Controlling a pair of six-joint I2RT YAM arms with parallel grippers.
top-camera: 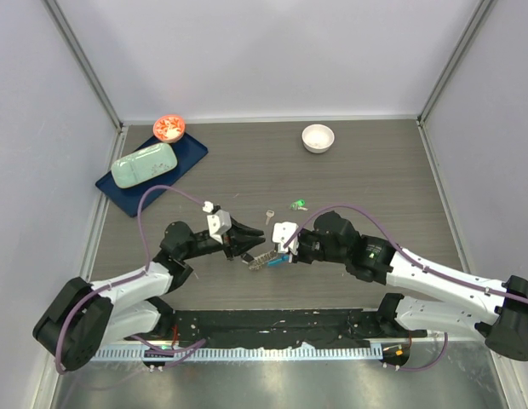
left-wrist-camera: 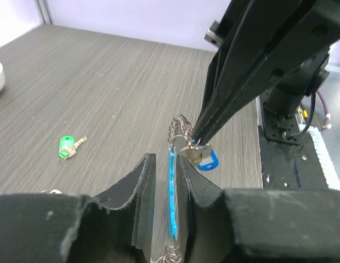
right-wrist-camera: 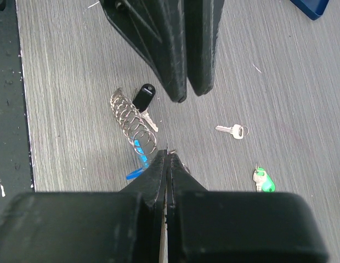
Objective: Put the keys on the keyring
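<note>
Left claw (left-wrist-camera: 165, 164) is slightly open near the keyring's strip; right claw (left-wrist-camera: 194, 141) pinches the blue key (left-wrist-camera: 207, 160).

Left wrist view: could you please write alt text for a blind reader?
The left gripper is slightly open near the keyring's light-blue strip; the right gripper holds a blue-headed key at its chain. A green key lies on the table.

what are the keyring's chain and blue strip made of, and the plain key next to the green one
The keyring's chain looks like polished metal: silvery links with bright glints. Its blue strip seems smooth, translucent plastic, glowing along the edge. The plain key looks bare silvery metal, head included; the green key probably has a plastic head.
</note>
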